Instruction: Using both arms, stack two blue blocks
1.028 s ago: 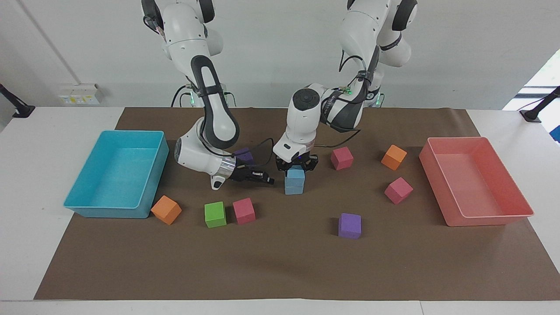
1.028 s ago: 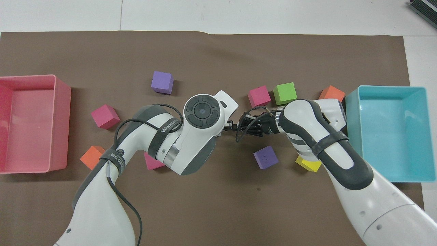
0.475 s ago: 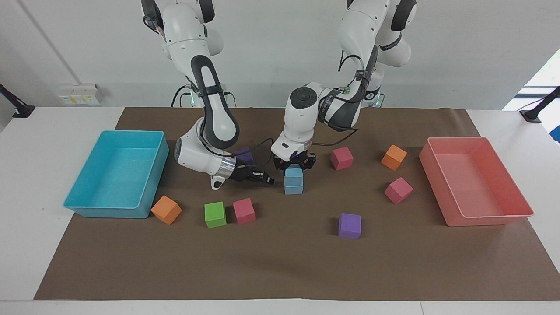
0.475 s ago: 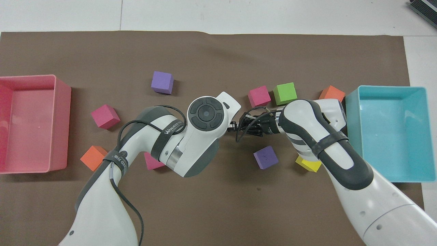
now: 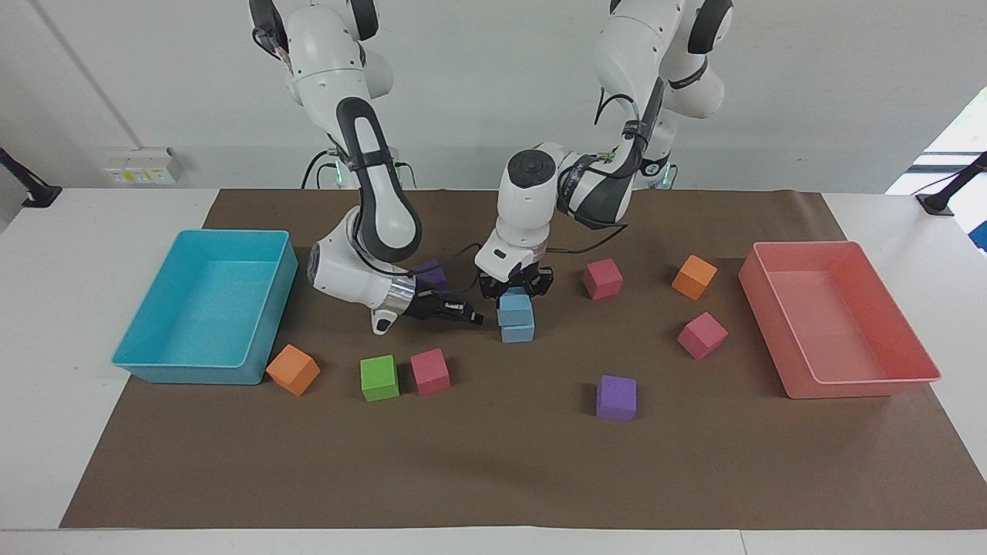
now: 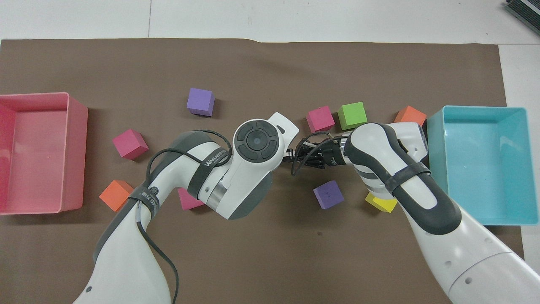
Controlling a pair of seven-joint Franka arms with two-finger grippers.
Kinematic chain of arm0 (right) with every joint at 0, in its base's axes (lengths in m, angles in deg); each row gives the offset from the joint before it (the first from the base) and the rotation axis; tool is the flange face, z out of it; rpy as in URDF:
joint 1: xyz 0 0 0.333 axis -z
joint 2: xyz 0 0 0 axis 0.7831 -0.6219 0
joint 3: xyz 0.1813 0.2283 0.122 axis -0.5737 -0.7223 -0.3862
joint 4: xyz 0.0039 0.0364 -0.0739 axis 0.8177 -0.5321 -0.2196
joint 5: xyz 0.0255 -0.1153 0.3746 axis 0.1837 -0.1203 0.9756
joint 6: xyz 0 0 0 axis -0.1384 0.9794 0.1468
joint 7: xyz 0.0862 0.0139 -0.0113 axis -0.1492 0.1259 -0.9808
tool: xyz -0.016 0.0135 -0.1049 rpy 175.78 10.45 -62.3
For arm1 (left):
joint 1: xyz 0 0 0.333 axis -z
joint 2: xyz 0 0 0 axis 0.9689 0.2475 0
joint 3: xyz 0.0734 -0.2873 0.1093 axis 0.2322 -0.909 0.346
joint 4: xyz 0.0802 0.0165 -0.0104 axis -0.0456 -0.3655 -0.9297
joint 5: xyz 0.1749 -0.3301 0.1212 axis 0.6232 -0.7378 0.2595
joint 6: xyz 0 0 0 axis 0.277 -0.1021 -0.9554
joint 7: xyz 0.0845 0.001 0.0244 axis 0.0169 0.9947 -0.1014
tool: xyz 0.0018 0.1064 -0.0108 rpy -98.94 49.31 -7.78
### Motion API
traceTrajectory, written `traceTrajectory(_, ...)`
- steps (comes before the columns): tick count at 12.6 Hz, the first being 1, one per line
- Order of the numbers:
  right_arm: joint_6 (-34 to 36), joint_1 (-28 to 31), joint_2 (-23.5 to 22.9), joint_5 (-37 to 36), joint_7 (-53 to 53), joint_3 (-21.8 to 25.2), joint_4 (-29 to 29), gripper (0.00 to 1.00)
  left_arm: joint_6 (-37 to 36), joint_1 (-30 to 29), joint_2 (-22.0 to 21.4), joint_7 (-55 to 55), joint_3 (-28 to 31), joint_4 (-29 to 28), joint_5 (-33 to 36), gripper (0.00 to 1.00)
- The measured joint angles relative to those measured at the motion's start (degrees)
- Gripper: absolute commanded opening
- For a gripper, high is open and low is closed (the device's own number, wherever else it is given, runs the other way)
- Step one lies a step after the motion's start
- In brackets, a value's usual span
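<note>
On the brown mat [image 5: 493,462], left end effector [image 5: 515,291] grips the upper blue block [image 5: 515,309].

Two light blue blocks [image 5: 516,318], purple cubes [image 5: 616,398], pink cubes [image 5: 429,371], orange cubes [image 5: 293,369], a green cube [image 5: 379,378], a yellow cube [image 6: 382,203], a turquoise tray [image 5: 150,362], a pink tray [image 5: 864,385], a brown mat [image 5: 493,470]

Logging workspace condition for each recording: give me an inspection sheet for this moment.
Surface: brown mat on white table.
Job's things: upper blue block over lower blue block, offset; contact unclear.
Clutter: loose coloured cubes; turquoise tray; pink tray.
End effectors: left end effector shut on upper blue block; right end effector shut, holding nothing, beside the blue blocks.
Cables: black cable loops at both wrists.
Surroundings: wall socket.
</note>
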Motion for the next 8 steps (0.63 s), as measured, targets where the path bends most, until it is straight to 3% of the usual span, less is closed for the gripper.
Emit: traceTrajectory(8,0.0,0.0,0.0,0.0,0.0,0.0,0.0,0.0,-0.5,0.0,0.2,-0.5,0.5,-0.1,0.0,0.24)
